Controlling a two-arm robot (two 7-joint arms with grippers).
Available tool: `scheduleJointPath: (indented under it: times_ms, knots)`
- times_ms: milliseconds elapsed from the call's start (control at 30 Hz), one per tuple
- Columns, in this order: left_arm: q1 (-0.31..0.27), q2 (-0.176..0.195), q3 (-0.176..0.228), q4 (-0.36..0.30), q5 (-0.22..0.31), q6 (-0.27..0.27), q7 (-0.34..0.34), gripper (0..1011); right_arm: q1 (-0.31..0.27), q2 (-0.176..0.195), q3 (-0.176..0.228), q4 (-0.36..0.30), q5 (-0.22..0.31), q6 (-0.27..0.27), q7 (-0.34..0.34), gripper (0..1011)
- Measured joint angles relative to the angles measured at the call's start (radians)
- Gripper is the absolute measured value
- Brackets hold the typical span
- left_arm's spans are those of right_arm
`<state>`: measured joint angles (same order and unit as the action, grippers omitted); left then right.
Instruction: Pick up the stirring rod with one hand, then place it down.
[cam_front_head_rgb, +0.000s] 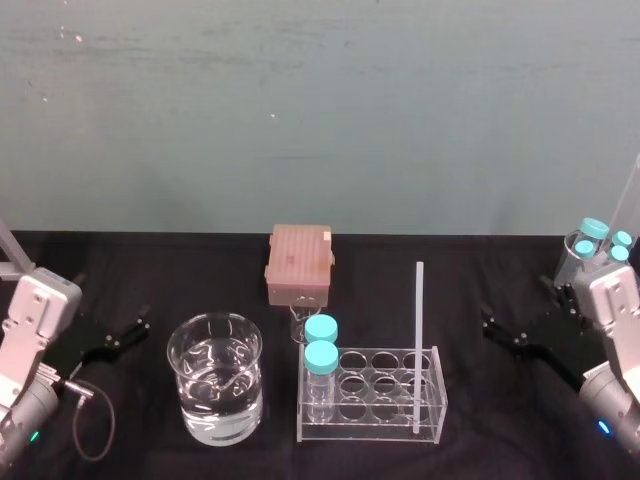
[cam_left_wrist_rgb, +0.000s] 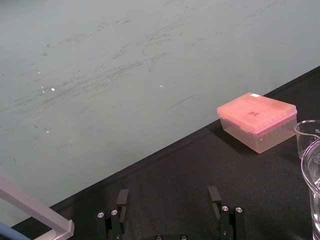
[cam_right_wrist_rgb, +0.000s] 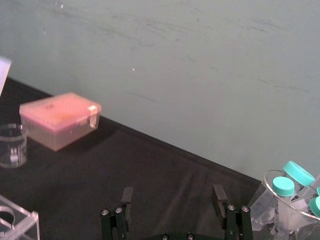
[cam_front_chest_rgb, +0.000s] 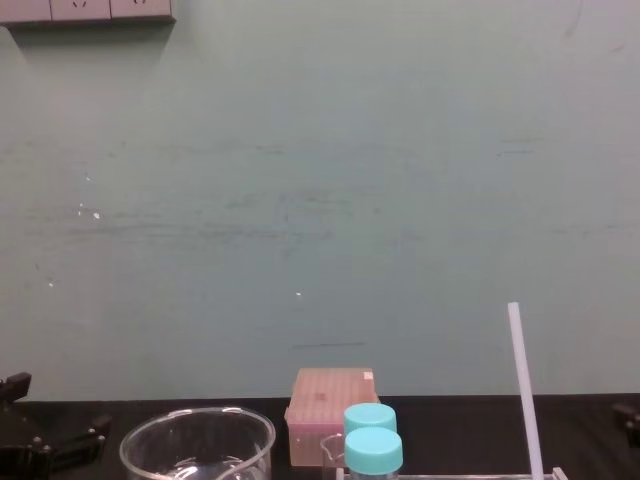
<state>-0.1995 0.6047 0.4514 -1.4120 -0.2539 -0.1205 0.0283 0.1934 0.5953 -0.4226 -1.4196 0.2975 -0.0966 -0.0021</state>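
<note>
The stirring rod (cam_front_head_rgb: 418, 330), thin, white and translucent, stands upright in the right end of a clear rack (cam_front_head_rgb: 372, 432) at the front centre; its top rises in the chest view (cam_front_chest_rgb: 524, 390). My right gripper (cam_front_head_rgb: 497, 328) rests low on the black table to the right of the rack, apart from the rod. The right wrist view shows it open (cam_right_wrist_rgb: 173, 195) with nothing between its fingers. My left gripper (cam_front_head_rgb: 125, 335) sits at the far left beside the glass beaker, also open (cam_left_wrist_rgb: 169, 197) and empty.
A beaker of water (cam_front_head_rgb: 215, 378) stands left of the rack. Two blue-capped bottles (cam_front_head_rgb: 321, 345) occupy the rack's left end. A pink lidded box (cam_front_head_rgb: 299, 263) and a small empty beaker (cam_front_head_rgb: 298, 322) sit behind. A holder of blue-capped tubes (cam_front_head_rgb: 595, 245) is at the far right.
</note>
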Motion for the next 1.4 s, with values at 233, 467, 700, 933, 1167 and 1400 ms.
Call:
scheduleJointPath:
  times_ms: [233, 467, 700, 933, 1167, 1400]
  knots:
    - [0.000, 0.000, 0.000, 0.000, 0.000, 0.000, 0.000, 1005, -0.012, -0.019, 0.075, -0.050, 0.134, 0.080, 0.074, 1004]
    - [0.000, 0.000, 0.000, 0.000, 0.000, 0.000, 0.000, 1005, -0.032, -0.021, 0.177, -0.137, 0.343, 0.237, 0.186, 1004]
    - [0.000, 0.000, 0.000, 0.000, 0.000, 0.000, 0.000, 1005, -0.040, -0.003, 0.249, -0.211, 0.530, 0.379, 0.293, 1004]
    - [0.000, 0.000, 0.000, 0.000, 0.000, 0.000, 0.000, 1005, -0.037, 0.043, 0.257, -0.248, 0.635, 0.459, 0.380, 1004]
    - [0.000, 0.000, 0.000, 0.000, 0.000, 0.000, 0.000, 1005, -0.015, 0.104, 0.209, -0.259, 0.679, 0.536, 0.460, 1004]
    - [0.000, 0.000, 0.000, 0.000, 0.000, 0.000, 0.000, 1005, 0.021, 0.128, 0.156, -0.251, 0.691, 0.597, 0.472, 1004]
